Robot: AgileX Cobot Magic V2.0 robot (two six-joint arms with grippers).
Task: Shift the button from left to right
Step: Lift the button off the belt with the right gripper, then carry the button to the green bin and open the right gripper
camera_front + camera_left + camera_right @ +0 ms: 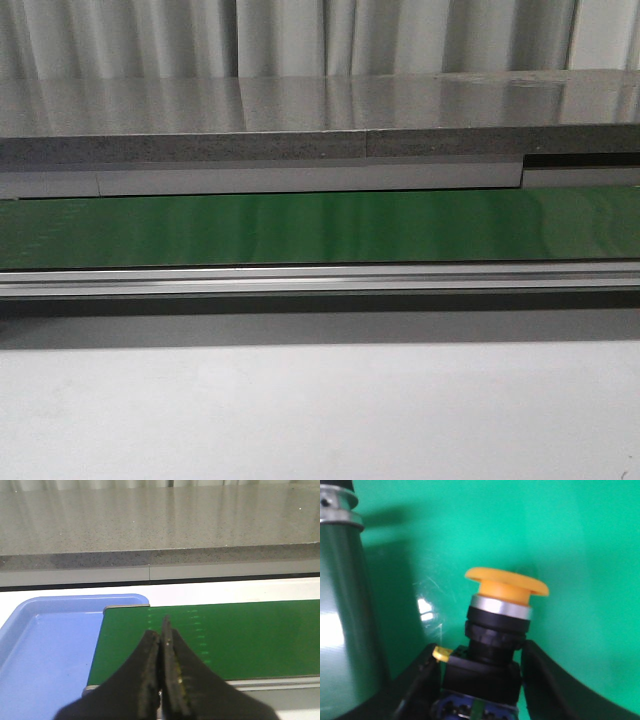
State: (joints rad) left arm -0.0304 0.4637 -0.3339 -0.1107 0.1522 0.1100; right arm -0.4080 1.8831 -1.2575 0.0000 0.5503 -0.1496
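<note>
Right hand (482, 680) clamped on button (495, 630), green belt (580, 545) beyond, left hand (161, 680) together at belt's end.

Pale pleated curtains (300, 35) hang behind a speckled grey counter (300, 105) that catches soft reflections, while a green conveyor belt (320, 228) with an aluminium rail (320, 280) runs along the white table's (320, 410) far edge.
</note>
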